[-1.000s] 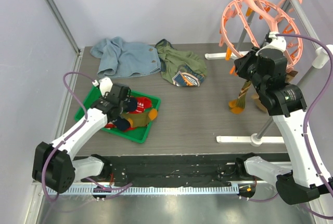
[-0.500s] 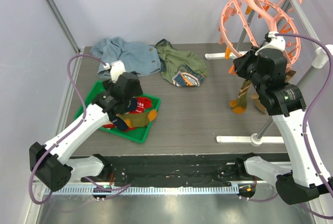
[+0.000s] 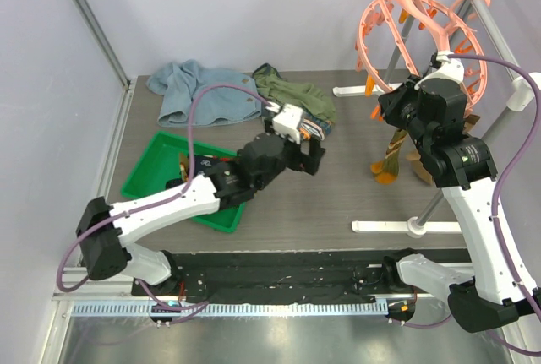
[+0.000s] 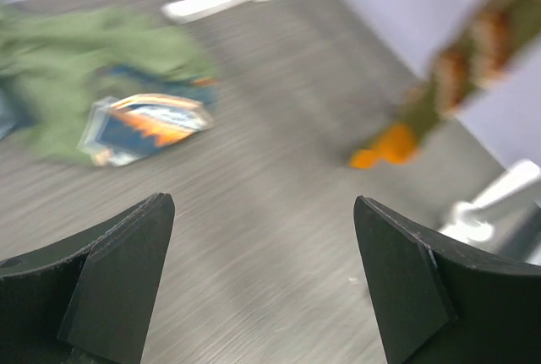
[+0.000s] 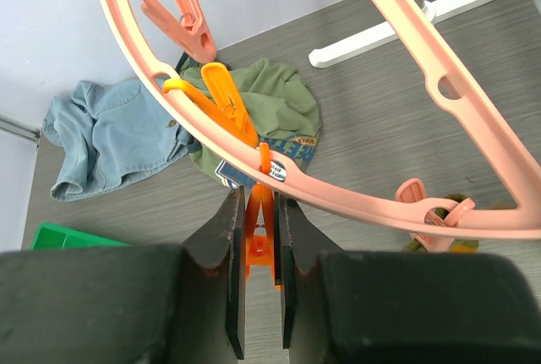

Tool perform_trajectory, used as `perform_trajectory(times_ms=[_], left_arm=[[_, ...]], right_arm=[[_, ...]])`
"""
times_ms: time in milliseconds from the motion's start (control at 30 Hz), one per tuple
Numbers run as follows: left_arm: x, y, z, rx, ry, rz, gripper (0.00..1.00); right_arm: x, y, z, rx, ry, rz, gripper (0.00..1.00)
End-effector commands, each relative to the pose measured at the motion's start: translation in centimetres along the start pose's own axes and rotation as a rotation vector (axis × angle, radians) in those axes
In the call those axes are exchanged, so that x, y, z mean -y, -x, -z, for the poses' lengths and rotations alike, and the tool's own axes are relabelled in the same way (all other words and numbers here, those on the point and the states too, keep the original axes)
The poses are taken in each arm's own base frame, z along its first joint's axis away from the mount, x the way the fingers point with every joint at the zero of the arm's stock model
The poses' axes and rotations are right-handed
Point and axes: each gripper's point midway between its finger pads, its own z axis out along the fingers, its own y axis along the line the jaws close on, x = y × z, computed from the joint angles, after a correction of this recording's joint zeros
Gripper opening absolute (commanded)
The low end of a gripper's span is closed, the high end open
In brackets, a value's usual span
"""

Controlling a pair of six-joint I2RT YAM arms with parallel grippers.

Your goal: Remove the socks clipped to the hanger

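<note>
At the hanger (image 5: 404, 35), I see my right gripper (image 5: 260, 203) pinching an orange clip (image 5: 257, 246); my left gripper (image 4: 262, 212) gapes empty; patch lettering on the olive garment (image 5: 270, 98) is unreadable.

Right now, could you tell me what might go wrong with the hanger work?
The right gripper is shut on an orange clip of the hanger; a tug could swing or unhook it. The brown sock hangs free, the open left gripper apart from it, so it may drop onto the table.
</note>
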Motion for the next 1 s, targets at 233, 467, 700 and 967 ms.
perform_trajectory(times_ms=[233, 467, 700, 967], left_arm=[[15.2, 1.2, -4.7, 0.21, -0.417, -0.084, 0.93], [19.0, 0.4, -7.9, 0.233, -0.478, -0.07, 0.94], [19.6, -1.1, -12.5, 0.247, -0.396, -0.066, 0.89], [18.6, 0.0, -12.7, 0.322, -0.337, -0.033, 0.3]], right_arm=[[-1.7, 2.0, 1.2, 0.059, 0.078, -0.037, 0.01], [-2.0, 1.6, 0.7, 0.042, 0.088, -0.043, 0.01], [-2.3, 1.5, 0.6, 0.037, 0.099, -0.05, 0.01], [-2.4, 1.6, 0.6, 0.038, 0.106, -0.053, 0.03]])
